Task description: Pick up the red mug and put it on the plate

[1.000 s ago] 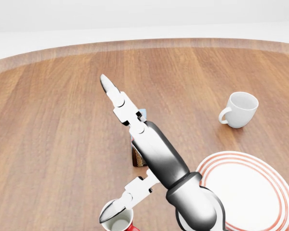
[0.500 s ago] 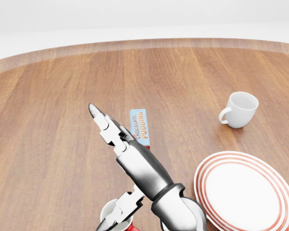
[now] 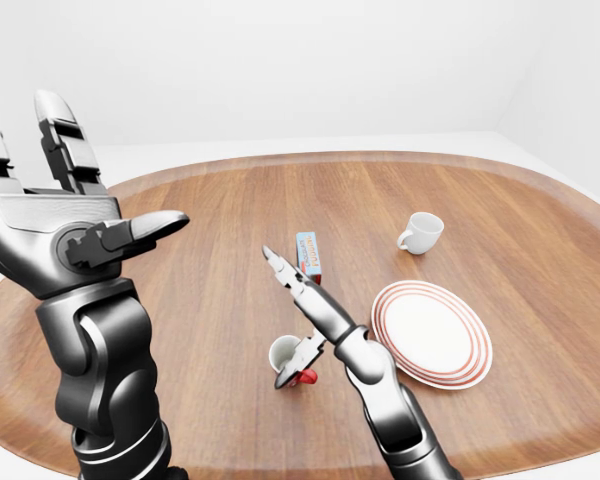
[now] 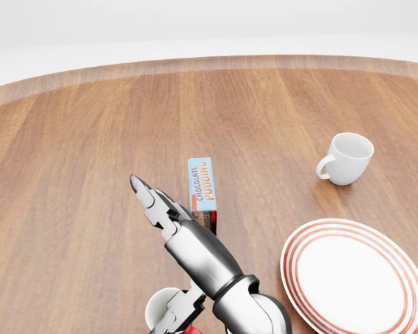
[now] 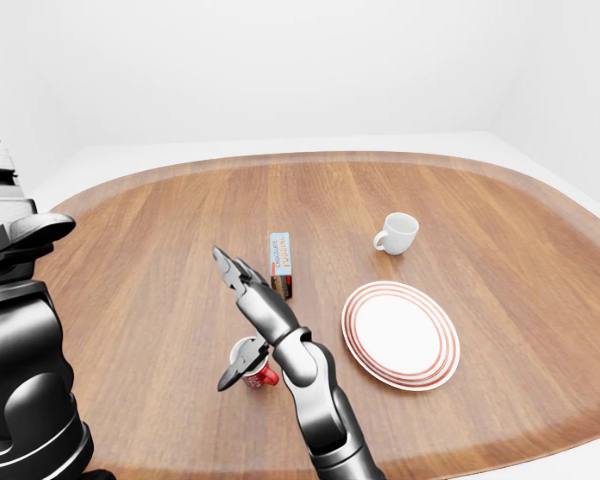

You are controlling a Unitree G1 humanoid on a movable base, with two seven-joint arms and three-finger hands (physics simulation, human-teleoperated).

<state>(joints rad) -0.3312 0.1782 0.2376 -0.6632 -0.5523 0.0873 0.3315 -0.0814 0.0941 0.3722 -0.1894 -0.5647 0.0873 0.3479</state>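
Note:
The red mug (image 5: pixel 252 365), white inside, stands upright on the wooden table (image 4: pixel 70 174), low in every view; only its rim shows in the head view (image 4: pixel 160 307). My right hand (image 5: pixel 225 320) is open over it, with long fingers (image 4: pixel 148 196) pointing up-left and the thumb (image 5: pixel 230 377) down beside the mug's left rim. The fingers do not close round the mug. The white plate with red rings (image 4: pixel 355 278) lies empty to the mug's right. My left hand (image 3: pixel 100 190) is raised at the left of the left-eye view, open and empty.
A chocolate pudding box (image 4: pixel 202 184) lies just above my right hand's fingers. A white cup (image 4: pixel 348 158) stands above the plate at the right. The table's rounded far edge (image 4: pixel 209 62) runs along the top.
My right hand has drawn back down and to the left in the head view, uncovering the pudding box. Its thumb stays by the mug. The mug, plate and cup have not moved.

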